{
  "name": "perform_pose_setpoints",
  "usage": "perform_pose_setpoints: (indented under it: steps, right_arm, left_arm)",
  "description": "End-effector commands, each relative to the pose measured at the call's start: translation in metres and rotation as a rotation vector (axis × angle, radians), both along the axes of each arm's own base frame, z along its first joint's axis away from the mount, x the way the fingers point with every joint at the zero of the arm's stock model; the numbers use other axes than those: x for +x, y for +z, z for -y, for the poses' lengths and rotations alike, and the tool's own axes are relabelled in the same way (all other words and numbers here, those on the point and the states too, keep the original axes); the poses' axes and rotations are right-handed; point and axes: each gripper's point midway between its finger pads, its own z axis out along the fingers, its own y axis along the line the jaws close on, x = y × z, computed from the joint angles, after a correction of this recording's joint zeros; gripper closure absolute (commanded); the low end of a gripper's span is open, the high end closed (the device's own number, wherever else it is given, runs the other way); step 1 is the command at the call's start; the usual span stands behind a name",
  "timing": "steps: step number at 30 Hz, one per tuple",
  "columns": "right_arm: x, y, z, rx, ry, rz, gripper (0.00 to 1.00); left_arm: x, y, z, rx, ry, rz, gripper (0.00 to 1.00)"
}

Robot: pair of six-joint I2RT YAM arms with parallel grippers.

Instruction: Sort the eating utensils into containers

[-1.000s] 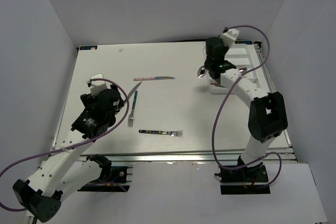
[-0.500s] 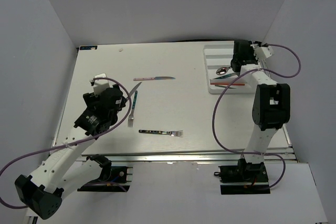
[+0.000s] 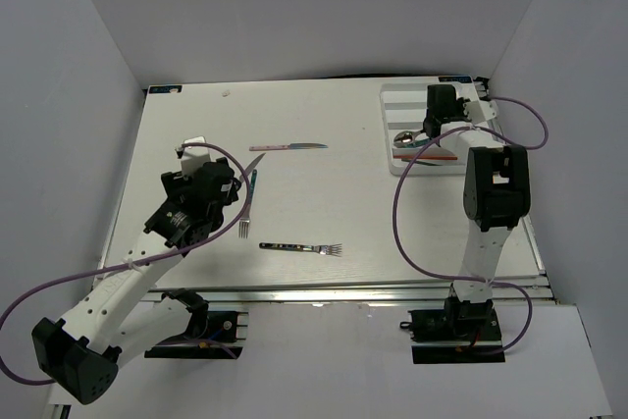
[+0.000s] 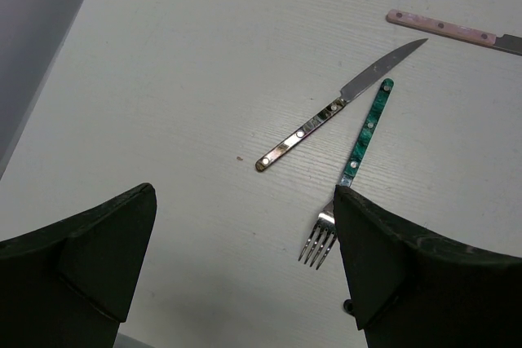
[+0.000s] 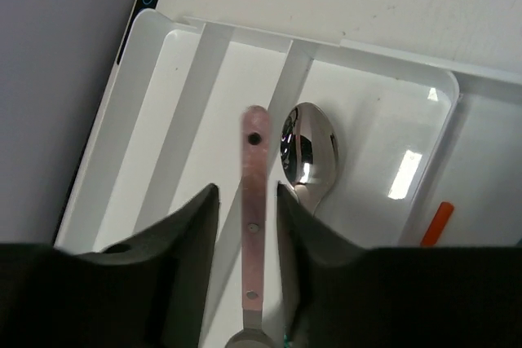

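My right gripper (image 3: 432, 125) hangs over the white cutlery tray (image 3: 402, 95). In the right wrist view it (image 5: 247, 193) is opening around a pink-handled spoon (image 5: 254, 160). The handle sticks out past the fingertips, above a divider. A silver spoon (image 5: 308, 148) (image 3: 404, 141) and an orange stick (image 5: 438, 223) lie in the tray (image 5: 367, 14). My left gripper (image 3: 228, 198) (image 4: 243, 201) is open and empty above the table. It is just short of a green-handled fork (image 4: 363, 136) (image 3: 249, 201) and a brown-handled knife (image 4: 338, 107) (image 3: 253, 166).
A pink-handled knife (image 3: 287, 146) (image 4: 444, 28) lies farther back at mid-table. A dark-handled fork (image 3: 301, 246) lies nearer the front edge. White walls close in the table on the left, back and right.
My right gripper has swung from the tray's left edge to over the tray, carrying the spoon. My left gripper has stayed almost still near the green fork and knife.
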Motion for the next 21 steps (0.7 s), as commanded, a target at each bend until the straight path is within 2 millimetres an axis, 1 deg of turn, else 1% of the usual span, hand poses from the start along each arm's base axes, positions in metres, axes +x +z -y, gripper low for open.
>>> perform_pose_setpoints:
  steps: [1, 2, 3, 4, 5, 6, 7, 8, 9, 10, 11, 12, 13, 14, 15, 16, 17, 18, 19, 20, 21]
  right_arm:
    - [0.007, 0.028, 0.003, 0.017, -0.036, 0.107, 0.54]
    - [0.005, 0.029, 0.003, 0.014, -0.030, 0.105, 0.42]
    - [0.002, 0.038, 0.003, 0.015, -0.029, 0.119, 0.20]
    - [0.000, 0.039, 0.003, 0.017, -0.025, 0.120, 0.11]
    - [-0.002, 0.043, 0.003, -0.003, -0.005, 0.110, 0.11]
    - [-0.002, 0.059, 0.002, -0.010, 0.013, 0.131, 0.11]
    - [-0.002, 0.066, 0.000, -0.020, 0.036, 0.130, 0.11]
    - [-0.001, 0.077, -0.003, -0.061, 0.088, 0.113, 0.11]
    - [0.001, 0.093, -0.010, -0.074, 0.139, 0.121, 0.11]
    - [0.006, 0.102, -0.026, -0.069, 0.245, 0.116, 0.11]
    - [0.011, 0.122, -0.038, -0.094, 0.313, 0.122, 0.11]
    - [0.012, 0.131, -0.061, -0.189, 0.450, 0.073, 0.11]
    - [0.015, 0.140, -0.093, -0.205, 0.622, 0.075, 0.11]
    - [0.009, 0.149, -0.131, -0.242, 0.772, 0.055, 0.11]
    - [0.002, 0.149, -0.157, -0.350, 0.952, 0.014, 0.11]
    - [-0.014, 0.148, -0.204, -0.353, 1.202, 0.034, 0.11]
    - [-0.042, 0.146, -0.256, -0.381, 1.417, 0.046, 0.11]
    - [-0.074, 0.128, -0.286, -0.458, 1.635, -0.007, 0.11]
    - [-0.094, 0.116, -0.304, -0.521, 1.726, -0.052, 0.11]
    - [-0.133, 0.106, -0.345, -0.579, 1.868, -0.077, 0.11]
    - [-0.166, 0.080, -0.355, -0.598, 1.979, -0.170, 0.11]
  left_arm:
    - [0.001, 0.004, 0.001, -0.009, -0.010, 0.015, 0.02]
    - [0.001, 0.004, 0.001, -0.007, -0.011, 0.015, 0.02]
    - [0.001, 0.004, 0.001, -0.009, -0.010, 0.015, 0.02]
    - [0.001, 0.005, 0.001, -0.010, -0.009, 0.020, 0.02]
    - [0.000, 0.005, 0.001, -0.012, -0.009, 0.020, 0.02]
    - [0.000, 0.005, 0.001, -0.011, -0.008, 0.019, 0.02]
    - [0.000, 0.005, 0.000, -0.012, -0.006, 0.021, 0.02]
    - [0.000, 0.006, 0.000, -0.014, -0.006, 0.025, 0.02]
    - [-0.001, 0.007, 0.000, -0.014, -0.003, 0.027, 0.02]
    - [-0.001, 0.008, -0.001, -0.014, -0.001, 0.032, 0.02]
    - [-0.001, 0.010, -0.001, -0.018, 0.001, 0.038, 0.02]
    - [-0.002, 0.011, -0.003, -0.013, 0.009, 0.043, 0.02]
    - [-0.002, 0.012, -0.004, -0.016, 0.017, 0.048, 0.02]
    - [-0.002, 0.013, -0.006, -0.015, 0.026, 0.054, 0.02]
    - [-0.004, 0.014, -0.008, -0.010, 0.038, 0.055, 0.02]
    - [-0.005, 0.017, -0.013, 0.000, 0.063, 0.067, 0.02]
    - [-0.005, 0.020, -0.016, -0.006, 0.083, 0.079, 0.02]
    - [-0.008, 0.021, -0.020, -0.002, 0.099, 0.084, 0.02]
    - [-0.010, 0.025, -0.025, 0.009, 0.128, 0.100, 0.02]
    - [-0.012, 0.028, -0.028, 0.000, 0.148, 0.116, 0.02]
    - [-0.016, 0.032, -0.032, -0.003, 0.162, 0.133, 0.02]
